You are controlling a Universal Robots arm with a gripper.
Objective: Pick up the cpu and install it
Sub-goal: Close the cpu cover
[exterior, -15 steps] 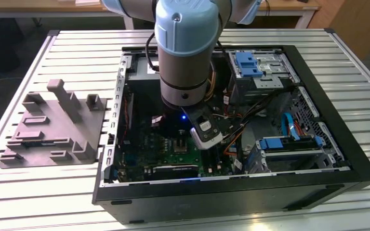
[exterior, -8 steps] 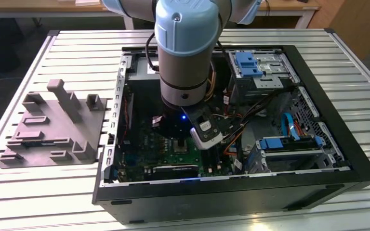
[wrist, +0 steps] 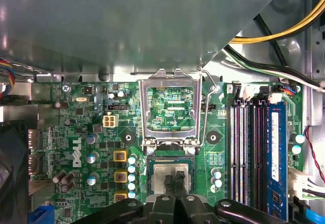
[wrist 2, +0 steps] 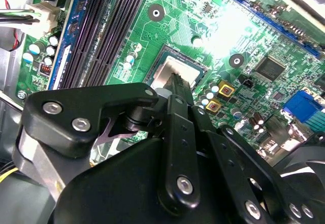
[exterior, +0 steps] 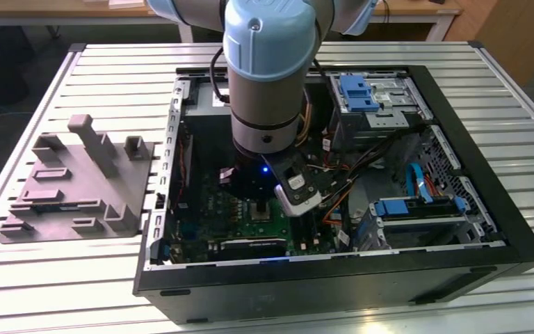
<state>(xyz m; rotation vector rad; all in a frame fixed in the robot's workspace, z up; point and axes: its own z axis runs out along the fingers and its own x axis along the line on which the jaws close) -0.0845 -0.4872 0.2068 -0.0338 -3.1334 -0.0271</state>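
Fingers (wrist: 170,184) pinched together over cpu (wrist: 159,178), computer case (exterior: 341,280) on slatted table (exterior: 109,62)

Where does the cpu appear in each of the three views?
Exterior view: the cpu sits on the green board, under the arm.
Second wrist view: silvery square near the black memory slots.
First wrist view: silvery square next to the open metal frame.
Shared landmark: the green board.
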